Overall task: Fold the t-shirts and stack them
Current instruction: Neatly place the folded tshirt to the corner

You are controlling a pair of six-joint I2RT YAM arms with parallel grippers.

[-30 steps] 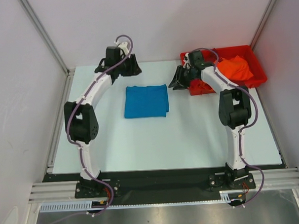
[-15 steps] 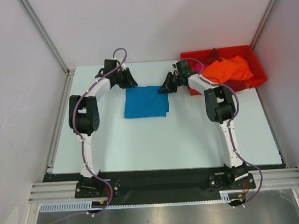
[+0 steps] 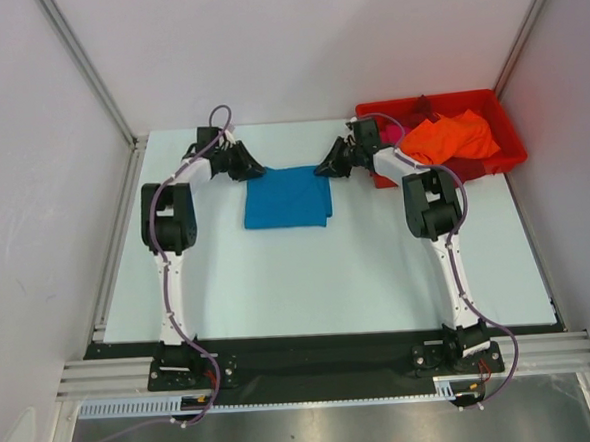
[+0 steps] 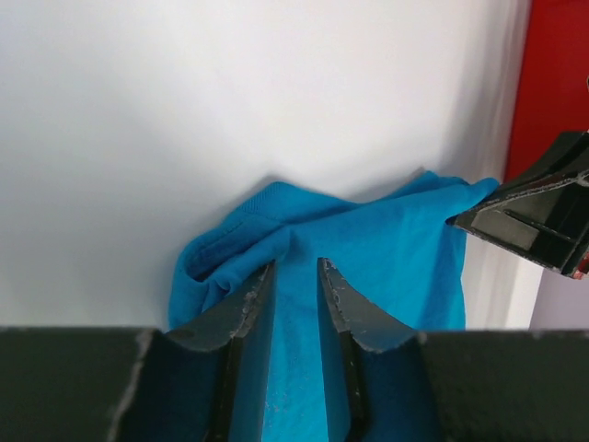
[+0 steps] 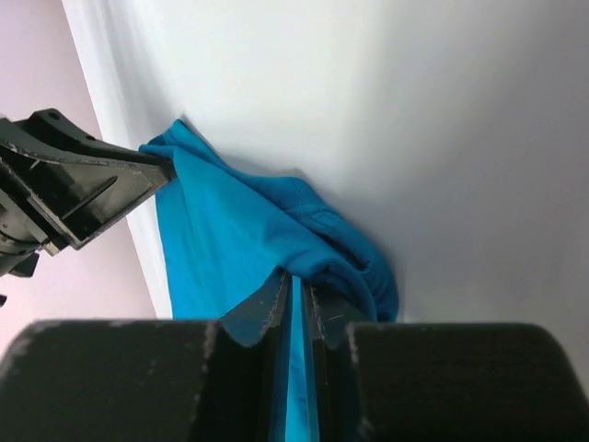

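Note:
The teal-blue t-shirt (image 3: 286,201) lies folded into a rectangle on the white table (image 3: 329,279). My left gripper (image 3: 252,172) is at its far left corner. In the left wrist view (image 4: 296,267) the jaws stand a narrow gap apart, astride bunched teal cloth (image 4: 386,249). My right gripper (image 3: 324,169) is at the far right corner. In the right wrist view (image 5: 294,281) its jaws are pinched on a thin fold of the shirt (image 5: 230,230). An orange t-shirt (image 3: 452,136) and a bit of magenta-pink cloth (image 3: 407,132) lie in the bin.
The red plastic bin (image 3: 511,156) stands at the back right, just behind the right arm, and shows in the left wrist view (image 4: 552,74). White walls enclose the table on three sides. Each wrist view shows the other gripper across the shirt's far edge.
Both arms have come down and inward from the back of the table to the shirt's far corners. The right gripper has closed on the cloth, and the far edge is now bunched.

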